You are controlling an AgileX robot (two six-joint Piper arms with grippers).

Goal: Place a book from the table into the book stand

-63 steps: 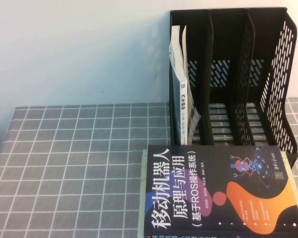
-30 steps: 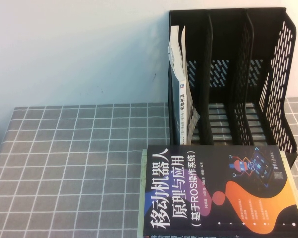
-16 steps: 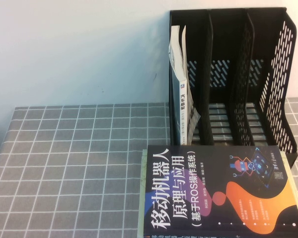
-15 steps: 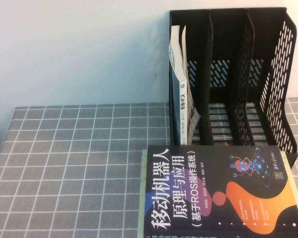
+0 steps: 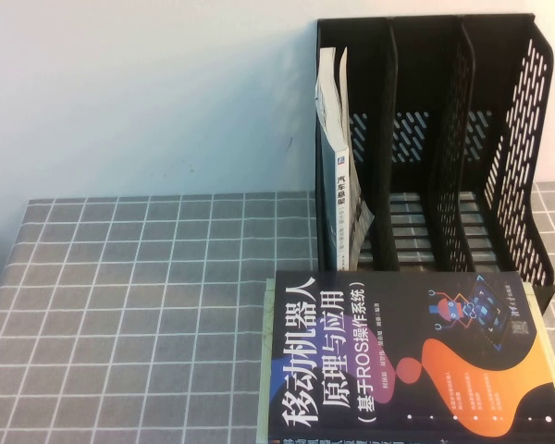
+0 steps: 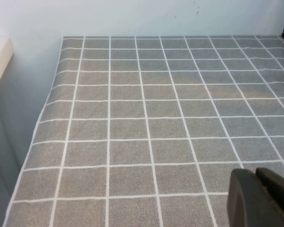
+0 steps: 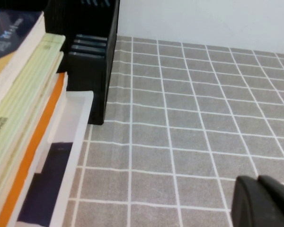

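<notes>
The book point(image 5: 340, 157) stands upright in the book stand's point(image 5: 499, 157) left compartment. Left pincer point(image 6: 260, 198) and right pincer point(image 7: 262, 201) sit low over the table point(image 5: 148, 305) — both pressed closed, empty. Keep clear; nothing needs regripping.

A dark navy book point(image 5: 407, 361) with white Chinese title lettering and orange shapes lies flat at the near right of the bench, topmost on a stack of books point(image 7: 23, 118). Beneath it show pale green page edges, an orange-edged cover and a white cover with a dark patch. A plain pale wall point(image 5: 148, 92) rises behind the bench's far edge.
</notes>
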